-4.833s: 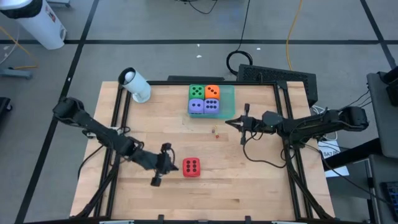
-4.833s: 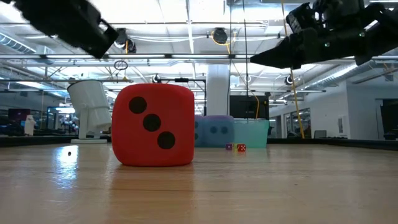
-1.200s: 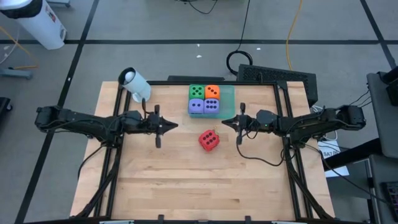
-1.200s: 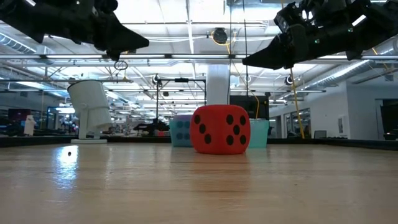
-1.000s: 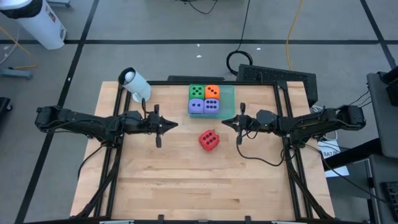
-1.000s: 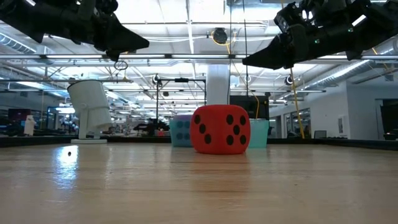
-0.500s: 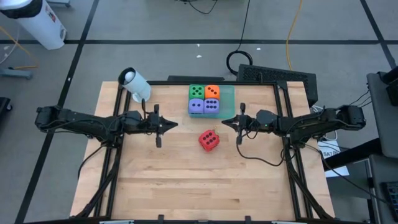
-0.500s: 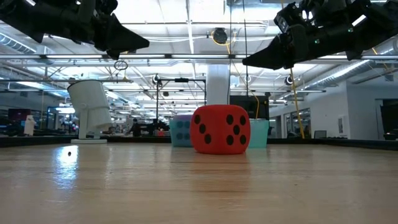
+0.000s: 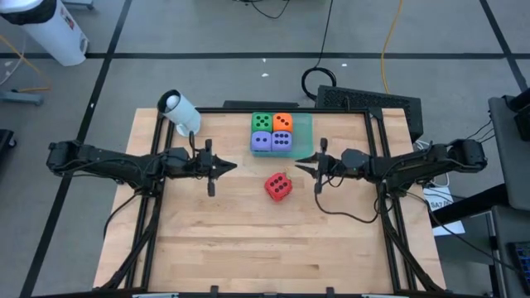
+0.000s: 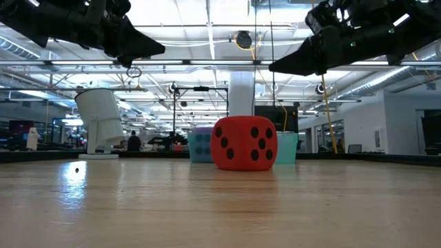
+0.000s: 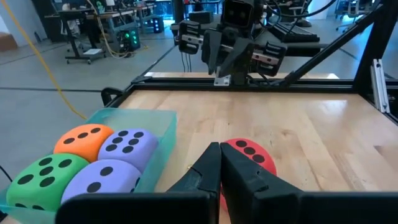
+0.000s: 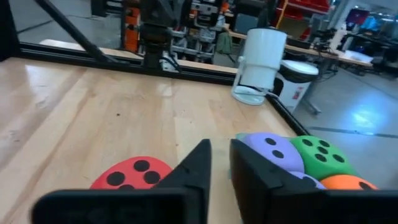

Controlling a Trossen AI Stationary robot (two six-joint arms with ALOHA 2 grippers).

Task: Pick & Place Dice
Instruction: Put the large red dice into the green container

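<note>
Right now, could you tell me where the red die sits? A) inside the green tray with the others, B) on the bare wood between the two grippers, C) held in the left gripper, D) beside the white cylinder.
B: the red die rests on the table, outside the green tray, with neither gripper touching it.

The wooden table carries a red die near its middle, resting directly on the boards. A translucent green tray sits at the far edge and holds four dice. A white cylindrical device stands at the far left corner.
</note>
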